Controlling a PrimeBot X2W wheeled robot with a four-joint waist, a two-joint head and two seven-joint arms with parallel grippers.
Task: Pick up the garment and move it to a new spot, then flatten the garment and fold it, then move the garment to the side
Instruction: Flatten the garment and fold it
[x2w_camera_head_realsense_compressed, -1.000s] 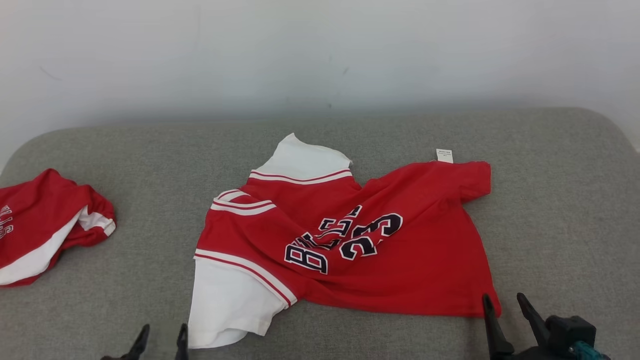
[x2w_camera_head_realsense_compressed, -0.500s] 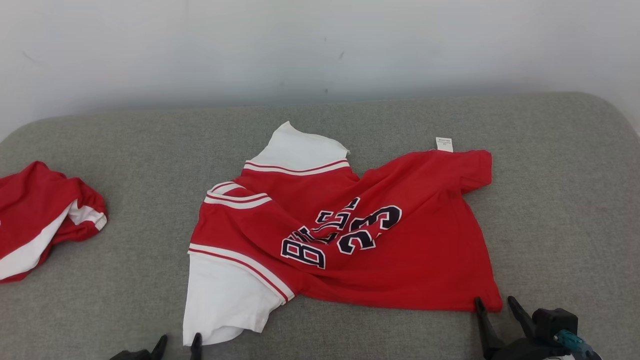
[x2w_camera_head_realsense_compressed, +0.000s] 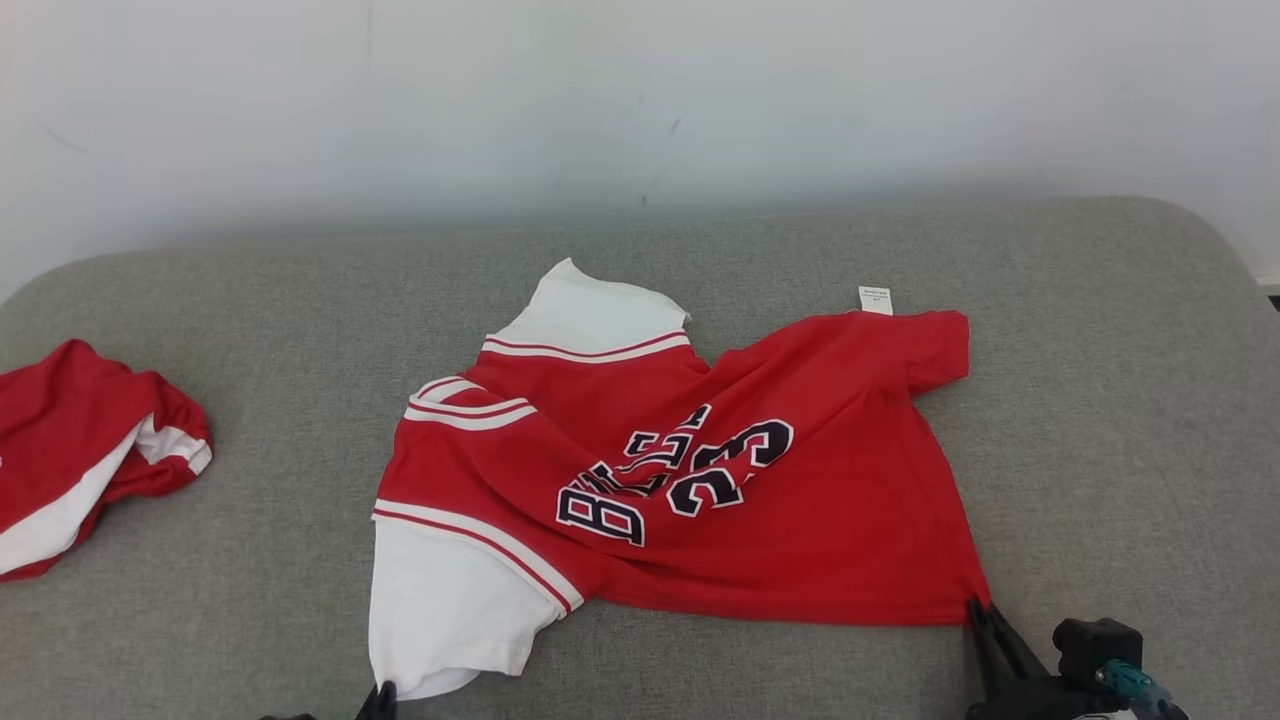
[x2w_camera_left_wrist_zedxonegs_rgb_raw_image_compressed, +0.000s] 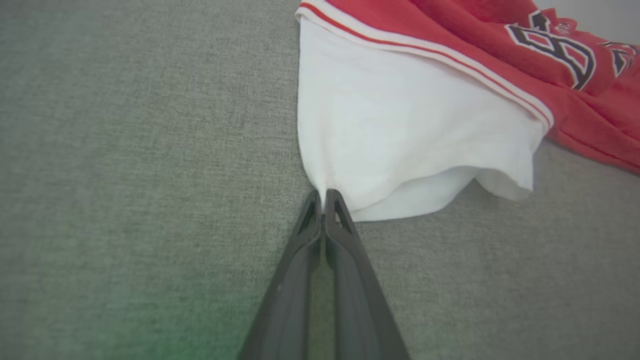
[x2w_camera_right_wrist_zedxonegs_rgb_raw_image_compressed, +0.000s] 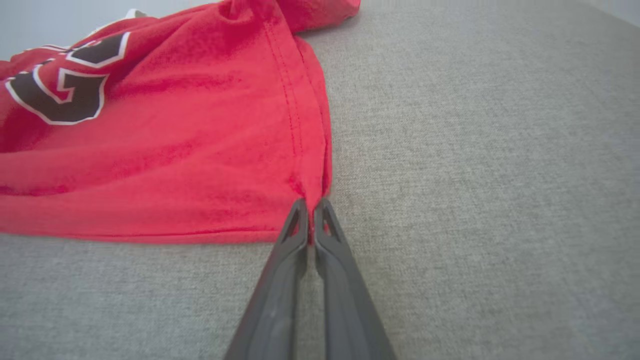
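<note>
left claw pinching white sleeve, grey cushion

2 jerseys (mid jersey, left jersey), 2 hands (L hand, R hand).

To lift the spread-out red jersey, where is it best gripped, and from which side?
Take the jersey by its two near corners, the white sleeve end and the red hem corner, coming low from the robot's side: both lie thin and flat, pointing that way.

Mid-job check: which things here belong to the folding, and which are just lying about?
Job: red jersey; left pincer, shut on its white sleeve; right pincer, shut on its hem corner.
Lying about: second red garment, far left.
</note>
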